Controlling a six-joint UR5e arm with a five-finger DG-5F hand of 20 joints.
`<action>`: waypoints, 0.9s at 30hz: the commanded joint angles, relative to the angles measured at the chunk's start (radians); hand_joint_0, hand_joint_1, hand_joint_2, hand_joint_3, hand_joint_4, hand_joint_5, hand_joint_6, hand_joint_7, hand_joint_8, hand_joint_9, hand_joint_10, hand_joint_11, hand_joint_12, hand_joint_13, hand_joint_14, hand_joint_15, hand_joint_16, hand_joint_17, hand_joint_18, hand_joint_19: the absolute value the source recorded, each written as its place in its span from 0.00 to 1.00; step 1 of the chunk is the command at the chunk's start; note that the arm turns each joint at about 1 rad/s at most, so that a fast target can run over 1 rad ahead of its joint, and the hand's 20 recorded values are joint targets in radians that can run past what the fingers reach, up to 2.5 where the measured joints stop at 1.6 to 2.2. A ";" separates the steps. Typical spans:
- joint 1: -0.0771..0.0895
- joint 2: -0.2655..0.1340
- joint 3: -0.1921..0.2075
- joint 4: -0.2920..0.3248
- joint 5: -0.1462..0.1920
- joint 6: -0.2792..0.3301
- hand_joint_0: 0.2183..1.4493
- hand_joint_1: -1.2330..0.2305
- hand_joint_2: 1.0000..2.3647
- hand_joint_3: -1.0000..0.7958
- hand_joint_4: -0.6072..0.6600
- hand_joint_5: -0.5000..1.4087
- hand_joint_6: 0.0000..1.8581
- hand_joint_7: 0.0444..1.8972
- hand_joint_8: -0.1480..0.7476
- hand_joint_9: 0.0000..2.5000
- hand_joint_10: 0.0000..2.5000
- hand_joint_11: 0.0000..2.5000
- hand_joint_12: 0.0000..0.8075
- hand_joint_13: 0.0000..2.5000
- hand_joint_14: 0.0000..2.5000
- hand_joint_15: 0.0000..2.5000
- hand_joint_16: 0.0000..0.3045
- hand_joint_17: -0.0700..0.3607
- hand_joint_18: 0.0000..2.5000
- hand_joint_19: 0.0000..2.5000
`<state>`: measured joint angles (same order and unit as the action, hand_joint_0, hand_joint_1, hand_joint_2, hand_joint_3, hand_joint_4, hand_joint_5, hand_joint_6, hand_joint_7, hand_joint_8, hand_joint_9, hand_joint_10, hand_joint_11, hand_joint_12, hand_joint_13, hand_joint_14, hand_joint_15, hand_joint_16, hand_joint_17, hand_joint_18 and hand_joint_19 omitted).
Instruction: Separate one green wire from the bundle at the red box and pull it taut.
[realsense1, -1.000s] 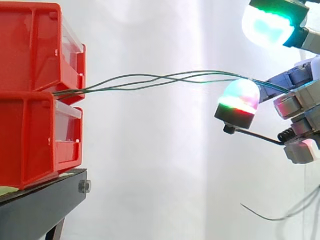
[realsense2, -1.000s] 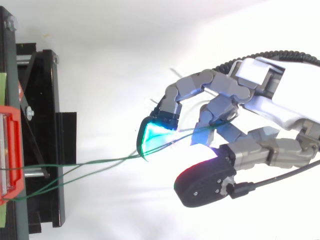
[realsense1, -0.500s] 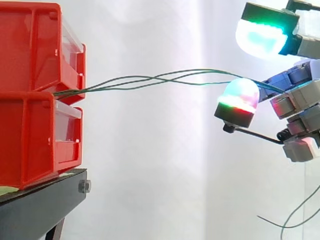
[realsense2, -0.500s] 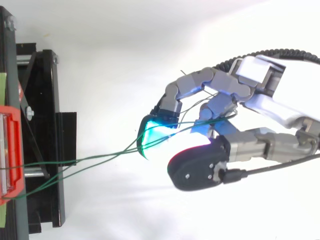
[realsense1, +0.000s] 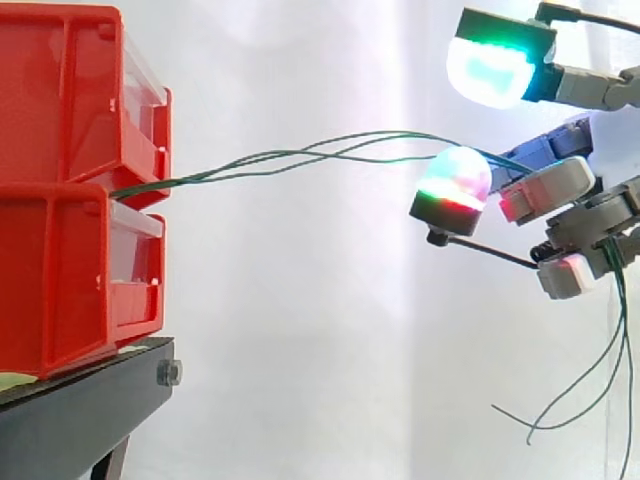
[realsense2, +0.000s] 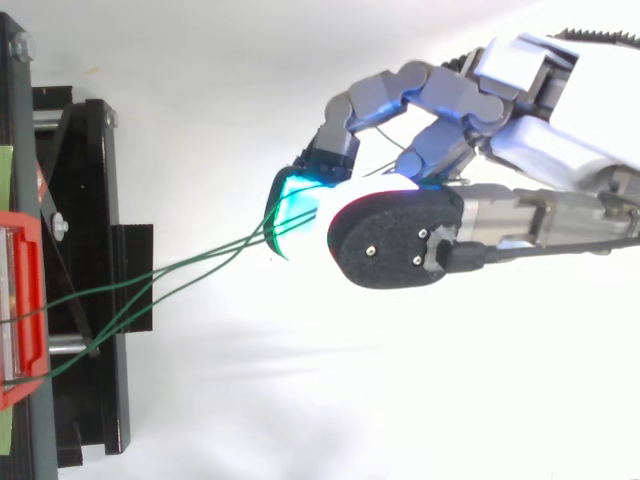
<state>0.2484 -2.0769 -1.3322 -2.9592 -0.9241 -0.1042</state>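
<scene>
Field notes, my own hand.

- 2 red bins stacked at the left of the side view, upper bin (realsense1: 60, 90) on lower bin (realsense1: 50, 280), both on the black stand (realsense1: 80, 410). White curtain (realsense1: 300, 330) behind everything.
- Green wires (realsense1: 190, 178) leave the seam between the 2 bins as a close bundle. They run right, rising in a shallow arc, and the strands cross and spread a little on the way. They have a soft bow and are not drawn straight.
- From above, the strands fan apart near the bins and draw together toward me.
- My hand (realsense2: 540, 140) hangs in the air well to the right of the bins, level with the upper bin and touching neither bin.
- Fingers curled. From above, the wires run into the narrow gap between a cyan-glowing fingertip (realsense2: 295, 205) and my thumb (realsense2: 395, 235), then vanish under the thumb.
- Side view: the thumb, glowing green, sits raised above the line of the wires. A finger's pad, pink over red, sits right at their height.
- I read the hand as closed around the whole bundle, and I cannot make out a single strand held apart.
- Loose ends (realsense1: 600, 380) trail down from the underside of the hand, curling free at the right edge.
</scene>
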 joint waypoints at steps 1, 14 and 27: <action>-0.006 0.000 -0.001 0.002 -0.015 -0.014 0.22 0.53 0.00 0.28 0.64 0.15 0.45 0.47 0.49 0.45 0.08 0.59 0.46 0.52 0.40 0.49 0.20 0.49 0.36 0.38; -0.003 -0.039 -0.019 0.091 -0.022 -0.049 0.23 0.51 0.00 0.28 0.64 0.15 0.44 0.48 0.49 0.45 0.06 0.60 0.46 0.52 0.35 0.51 0.20 0.49 0.35 0.37; -0.006 -0.039 -0.101 0.161 -0.024 -0.022 0.23 0.51 0.00 0.28 0.64 0.15 0.44 0.47 0.49 0.46 0.05 0.60 0.46 0.52 0.31 0.53 0.21 0.49 0.34 0.37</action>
<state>0.2446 -2.1153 -1.4193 -2.8079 -0.9484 -0.1386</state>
